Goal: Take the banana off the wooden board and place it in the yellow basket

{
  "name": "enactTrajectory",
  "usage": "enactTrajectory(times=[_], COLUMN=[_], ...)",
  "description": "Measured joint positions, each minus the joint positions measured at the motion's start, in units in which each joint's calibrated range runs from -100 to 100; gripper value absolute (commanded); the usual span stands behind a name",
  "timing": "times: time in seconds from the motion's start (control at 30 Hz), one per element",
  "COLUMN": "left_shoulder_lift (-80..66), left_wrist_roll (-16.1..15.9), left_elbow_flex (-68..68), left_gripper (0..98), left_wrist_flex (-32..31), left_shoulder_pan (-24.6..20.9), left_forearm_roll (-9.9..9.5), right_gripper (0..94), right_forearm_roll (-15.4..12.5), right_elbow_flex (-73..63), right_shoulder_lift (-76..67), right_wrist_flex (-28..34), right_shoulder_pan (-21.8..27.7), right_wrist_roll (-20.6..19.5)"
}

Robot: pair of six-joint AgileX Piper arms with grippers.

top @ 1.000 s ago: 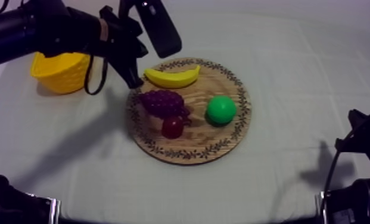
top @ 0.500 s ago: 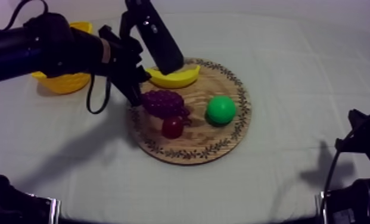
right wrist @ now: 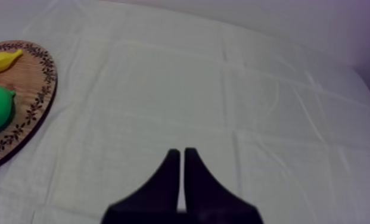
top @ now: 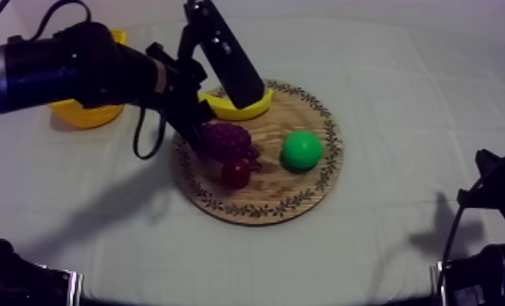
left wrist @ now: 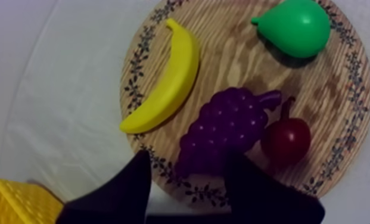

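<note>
The yellow banana (left wrist: 166, 83) lies along the far side of the round wooden board (left wrist: 235, 59), beside the purple grapes (left wrist: 229, 128). My left gripper (left wrist: 188, 156) is open, above the board's left rim, with the grapes' lower end showing between its fingers and the banana just ahead of them. In the top view the left arm reaches in from the upper left and covers the top of the banana (top: 239, 106); the left gripper (top: 192, 130) hangs at the board's left edge. The yellow basket (top: 84, 114) sits left of the board, partly under the arm. My right gripper (right wrist: 182, 156) is shut over bare cloth.
A green pear (top: 302, 150) and a small red fruit (top: 236, 172) also lie on the board (top: 304, 207). The right arm (top: 491, 203) rests at the table's right edge. Open cloth stretches between the board and that arm.
My left arm has come down lower at the board's left edge. It now covers more of the banana's top. The fruit and the right arm have not moved.
</note>
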Motion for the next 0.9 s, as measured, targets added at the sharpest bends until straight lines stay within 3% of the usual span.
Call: enactTrajectory(times=[0.57,0.9], left_shoulder_lift=[15.0,23.4], left_wrist_roll=[-2.7,-6.7], left_elbow_flex=[-9.2,-19.1], left_gripper=[44.5,43.0], left_wrist_flex=[-1.0,3.8], left_shoulder_pan=[-1.4,-0.7], left_forearm_roll=[1.72,2.76], right_gripper=[0.3,0.3], right_forearm_roll=[0.0,0.0], right_elbow_flex=[0.0,0.0], right_shoulder_lift=[0.0,0.0], right_wrist_flex=[0.1,0.1], right_shoulder_pan=[0.0,0.0], right_wrist_roll=[0.0,-0.1])
